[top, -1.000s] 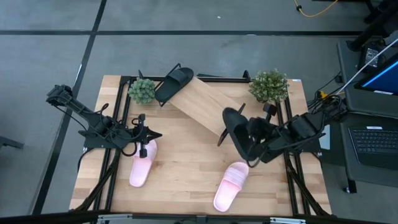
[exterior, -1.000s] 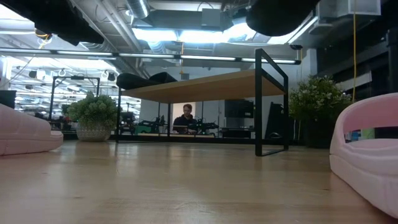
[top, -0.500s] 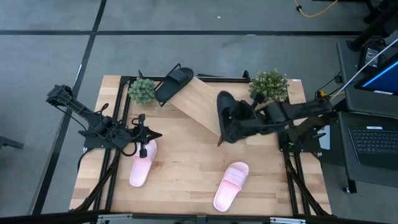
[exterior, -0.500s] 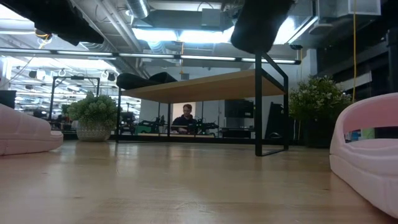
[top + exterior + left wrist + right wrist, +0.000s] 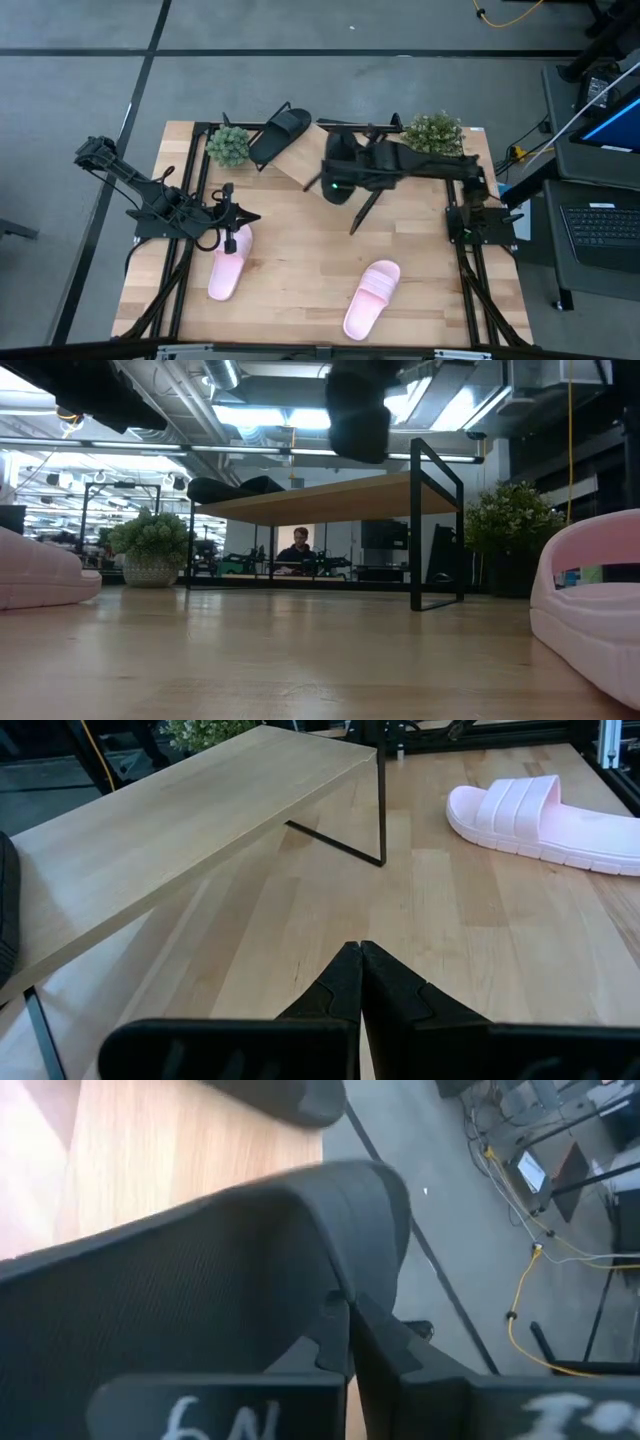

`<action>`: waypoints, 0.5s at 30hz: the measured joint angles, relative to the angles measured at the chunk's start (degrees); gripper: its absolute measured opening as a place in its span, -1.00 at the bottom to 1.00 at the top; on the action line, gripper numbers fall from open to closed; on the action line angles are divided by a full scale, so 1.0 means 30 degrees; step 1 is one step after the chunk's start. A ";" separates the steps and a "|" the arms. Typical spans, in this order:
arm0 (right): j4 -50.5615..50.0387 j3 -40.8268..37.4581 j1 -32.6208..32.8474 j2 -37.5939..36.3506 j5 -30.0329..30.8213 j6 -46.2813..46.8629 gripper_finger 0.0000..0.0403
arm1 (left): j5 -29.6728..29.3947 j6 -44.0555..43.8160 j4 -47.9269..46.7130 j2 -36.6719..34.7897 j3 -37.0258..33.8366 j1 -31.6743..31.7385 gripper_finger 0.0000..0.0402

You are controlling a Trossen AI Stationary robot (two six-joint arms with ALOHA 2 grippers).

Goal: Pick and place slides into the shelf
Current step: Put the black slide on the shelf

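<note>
Right hand [image 5: 335, 185] clamps black slide [image 5: 200, 1270] over shelf [image 5: 305, 150] — axis unclear.

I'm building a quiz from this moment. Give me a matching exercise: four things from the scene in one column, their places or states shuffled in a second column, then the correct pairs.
Things:
1. right gripper
2. left gripper
3. black slide on the shelf
4. pink slide nearest the right arm

Places or states:
A. lying on the tabletop, untouched
B. resting at the shelf's far end
C. shut on a black slide, above the shelf
D. shut and empty, above the table beside the other pink slide

Pairs: 1-C, 2-D, 3-B, 4-A
</note>
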 joint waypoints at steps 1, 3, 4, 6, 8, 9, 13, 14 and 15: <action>0.0050 0.0529 -0.0180 0.0366 0.0031 -0.0295 -0.97 | 0.0000 0.0000 0.0000 0.0000 0.0000 0.0000 -1.00; -0.0004 0.1401 -0.0501 0.1015 0.0020 -0.0801 -0.97 | -0.0004 0.0000 0.0000 -0.0007 0.0000 0.0000 -1.00; 0.0077 0.1659 -0.0658 0.1273 0.0040 -0.1071 -0.97 | 0.0000 0.0000 -0.0007 0.0000 0.0000 0.0000 -1.00; 0.0214 0.1471 -0.0957 0.1376 -0.0023 -0.1525 -0.97 | -0.0005 0.0000 0.0000 -0.0005 0.0000 0.0000 -1.00; 0.0079 0.1386 -0.1244 0.1505 -0.0122 -0.1555 -0.97 | 0.0000 0.0029 -0.0021 0.0000 0.0000 0.0000 -1.00; 0.0071 0.1383 -0.1373 0.1549 -0.0106 -0.1540 -0.97 | 0.0000 0.0036 -0.0007 0.0000 0.0000 0.0000 -1.00; 0.0256 0.1350 -0.1658 0.1705 -0.0162 -0.1537 -0.97 | 0.0000 0.0036 -0.0015 0.0000 0.0000 0.0000 -1.00; 0.0315 0.1350 -0.1715 0.1713 -0.0162 -0.1491 -0.97 | 0.0000 0.0036 -0.0015 0.0000 0.0000 0.0000 -1.00; 0.0294 0.1350 -0.1768 0.1727 -0.0162 -0.1346 -0.97 | 0.0000 0.0036 -0.0015 0.0000 0.0000 0.0000 -1.00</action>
